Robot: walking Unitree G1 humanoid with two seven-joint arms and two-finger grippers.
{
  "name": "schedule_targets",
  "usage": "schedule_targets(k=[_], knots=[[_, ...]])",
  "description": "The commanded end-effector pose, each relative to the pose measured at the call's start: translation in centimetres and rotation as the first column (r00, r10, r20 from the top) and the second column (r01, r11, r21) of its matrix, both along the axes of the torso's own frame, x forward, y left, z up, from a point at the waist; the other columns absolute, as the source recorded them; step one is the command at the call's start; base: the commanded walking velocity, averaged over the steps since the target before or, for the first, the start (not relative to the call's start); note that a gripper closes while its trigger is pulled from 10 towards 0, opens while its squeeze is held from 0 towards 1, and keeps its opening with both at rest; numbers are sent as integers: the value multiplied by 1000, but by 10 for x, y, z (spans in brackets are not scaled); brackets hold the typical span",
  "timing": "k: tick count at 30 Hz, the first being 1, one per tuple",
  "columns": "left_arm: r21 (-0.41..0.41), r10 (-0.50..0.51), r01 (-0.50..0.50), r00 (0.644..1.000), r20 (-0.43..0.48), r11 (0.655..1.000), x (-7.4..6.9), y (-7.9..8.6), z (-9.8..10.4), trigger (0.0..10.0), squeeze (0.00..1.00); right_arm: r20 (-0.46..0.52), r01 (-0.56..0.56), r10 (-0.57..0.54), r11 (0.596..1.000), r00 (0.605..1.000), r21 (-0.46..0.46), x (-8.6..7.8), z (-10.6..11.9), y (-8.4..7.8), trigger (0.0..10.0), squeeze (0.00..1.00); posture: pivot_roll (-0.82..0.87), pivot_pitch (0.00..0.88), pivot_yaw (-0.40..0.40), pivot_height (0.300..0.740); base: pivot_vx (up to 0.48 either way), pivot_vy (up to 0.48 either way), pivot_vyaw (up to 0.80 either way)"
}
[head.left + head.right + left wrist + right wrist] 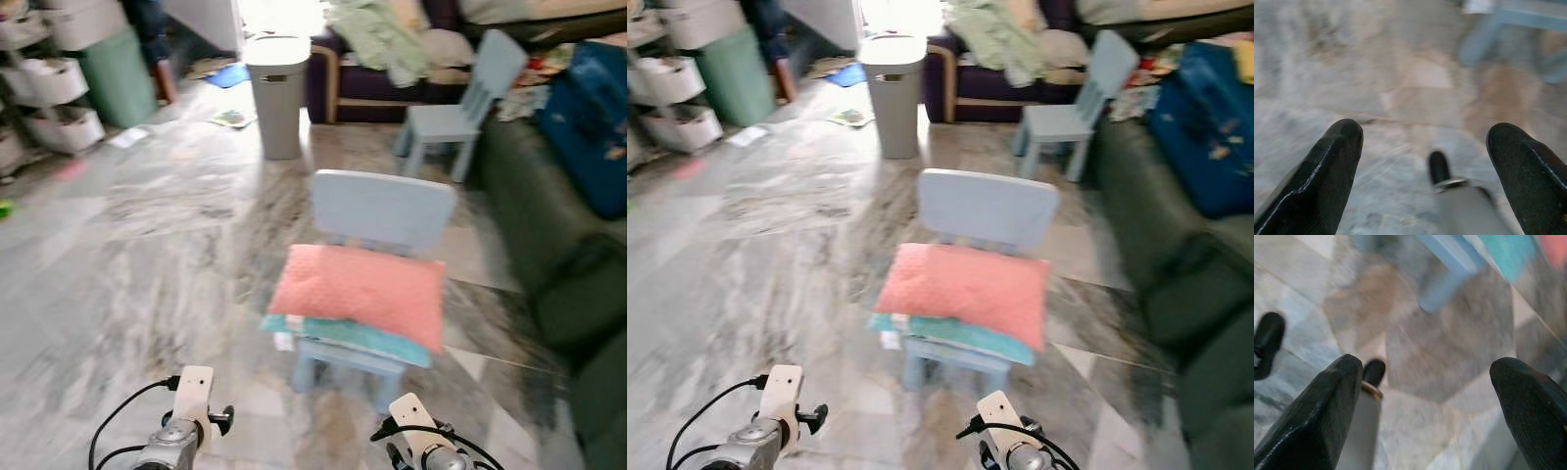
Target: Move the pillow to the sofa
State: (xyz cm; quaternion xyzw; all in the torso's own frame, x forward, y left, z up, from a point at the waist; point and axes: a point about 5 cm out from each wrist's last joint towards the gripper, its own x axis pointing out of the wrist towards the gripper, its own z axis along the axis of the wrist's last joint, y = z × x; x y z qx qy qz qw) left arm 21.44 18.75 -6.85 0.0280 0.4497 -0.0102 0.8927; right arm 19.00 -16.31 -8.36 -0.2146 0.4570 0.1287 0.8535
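approach step: the pink pillow [361, 291] lies on the blue chair [382, 210]. both the left gripper [1425, 161] and right gripper [1425, 396] hang spread and empty. next, reach for the pillow.

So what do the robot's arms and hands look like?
The arms are silver metal. The left arm and right arm each carry a cream block with thin black cables looping off. Each hand has two long, rounded black fingers, like on the right hand.

Teal cushion [348, 336] mostly hidden under pink pillow [361, 292], sofa [558, 235] cut off (right edge) — both wrist views blurred
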Motion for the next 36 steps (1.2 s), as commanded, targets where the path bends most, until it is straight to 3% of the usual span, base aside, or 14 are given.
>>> schedule_targets(k=[1,4,7,13,15,25,28,30,32,35,36], knots=[[-15,4,-3,1000,20,1000,0,2,1,10000,0,-8,11,-11,1000,1000,2,-1,-1,4,10000,0,-4,33,28,740,0,0,-781],[44,-44,44,999,8,998,1,4,1,10000,0,-6,10,-10,1000,1000,5,1,0,8,10000,0,-4,33,28,740,0,0,-777],[-16,-19,19,1000,-23,1000,-2,2,-1,10000,0,-3,9,-9,1000,1000,7,2,0,10,10000,0,-7,34,26,740,0,0,-652],[-16,-19,19,1000,-23,1000,-2,2,-1,10000,0,-3,9,-9,1000,1000,7,2,0,10,10000,0,-7,34,26,740,0,0,-444],[-52,29,-30,999,-21,998,-3,1,-2,10000,0,-3,9,-9,1000,1000,6,1,0,8,10000,0,-9,38,25,740,0,0,0],[-38,42,-43,999,-31,998,-4,2,-2,10000,0,5,21,-21,1000,1000,-6,-3,-1,-4,10000,0,-8,38,24,740,0,0,0],[-16,23,-23,1000,-19,1000,-3,2,-2,10000,0,58,78,-78,997,995,0,5,4,-12,10000,0,-11,33,26,740,0,0,0],[-20,13,-12,1000,23,1000,0,2,1,10000,0,144,184,-190,981,971,54,22,15,-22,10000,0,-11,33,26,740,0,0,0],[-41,-32,37,992,118,998,7,-2,7,10000,0,283,174,-213,972,935,159,53,38,-21,10000,0,-26,46,27,740,0,0,0],[-80,-37,50,987,155,996,10,-5,9,10000,0,324,156,-222,963,920,219,64,47,-18,10000,0,-26,43,26,740,0,0,0],[-66,-108,138,937,332,988,47,16,44,10000,0,378,113,-218,953,900,281,75,59,-13,10000,0,-25,38,23,740,0,0,0]])
